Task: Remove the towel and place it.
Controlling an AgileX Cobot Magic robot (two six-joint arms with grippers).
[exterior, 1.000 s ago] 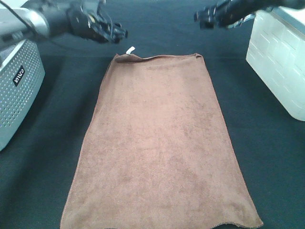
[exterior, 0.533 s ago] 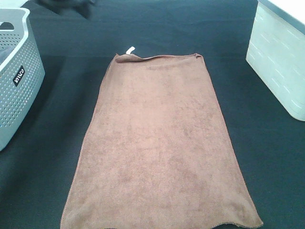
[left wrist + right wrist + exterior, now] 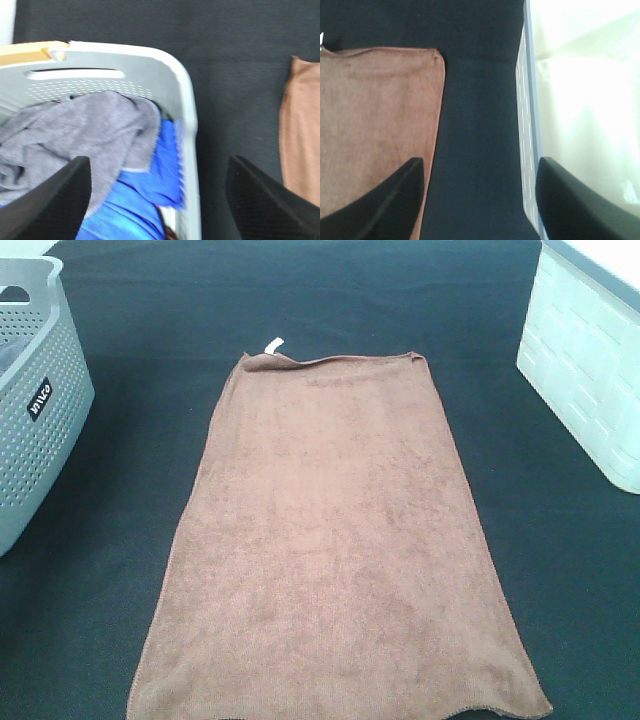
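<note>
The reddish-brown towel (image 3: 335, 540) lies flat on the black table, long side running from near to far, with its small white tag (image 3: 272, 344) at the far left corner. Neither gripper shows in the exterior high view. My left gripper (image 3: 160, 210) is open and empty, hovering over the edge of the grey basket; the towel's edge (image 3: 300, 135) shows off to the side. My right gripper (image 3: 480, 210) is open and empty above the bare table between the towel's far right corner (image 3: 375, 115) and the white bin.
A grey perforated basket (image 3: 40, 430) stands at the left edge, holding a greyish cloth (image 3: 75, 130) and a blue cloth (image 3: 150, 170). A white plastic bin (image 3: 590, 360) stands at the right edge. A black cloth covers the table (image 3: 130, 520).
Both arms, above the towel's far end a second ago, have drawn back out of the exterior high view. The towel has not moved.
</note>
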